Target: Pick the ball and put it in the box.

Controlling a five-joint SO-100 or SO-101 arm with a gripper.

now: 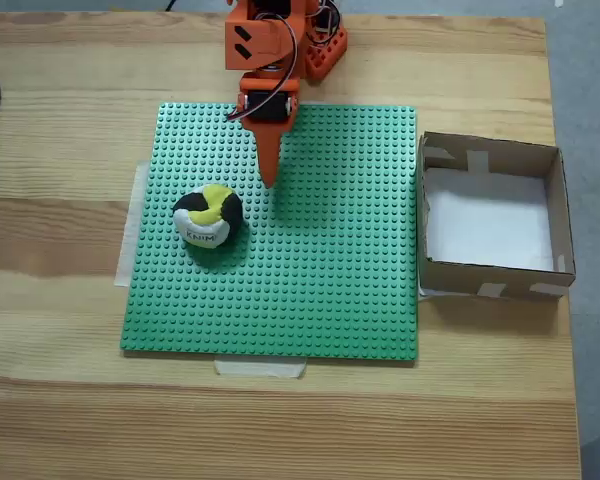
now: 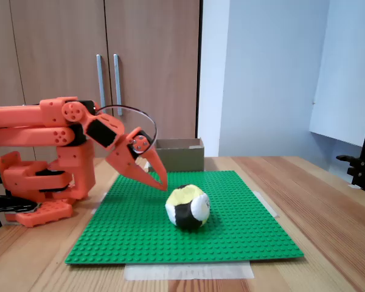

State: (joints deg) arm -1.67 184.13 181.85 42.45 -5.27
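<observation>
On the green studded plastic baseplate (image 1: 310,290), taped to the pale wooden table (image 1: 60,100), the small soft yellow, black and white patched ball (image 1: 209,217) sits left of centre in the top-down fixed view. The orange two-finger gripper (image 1: 270,180) hangs above the plate, near the ball but apart from it, jaws together and holding nothing. A good approach, I judge, opens the jaws wide first, then lowers astride the ball's middle. The shallow brown cardboard box (image 1: 552,215) waits beside the plate's right edge.
</observation>
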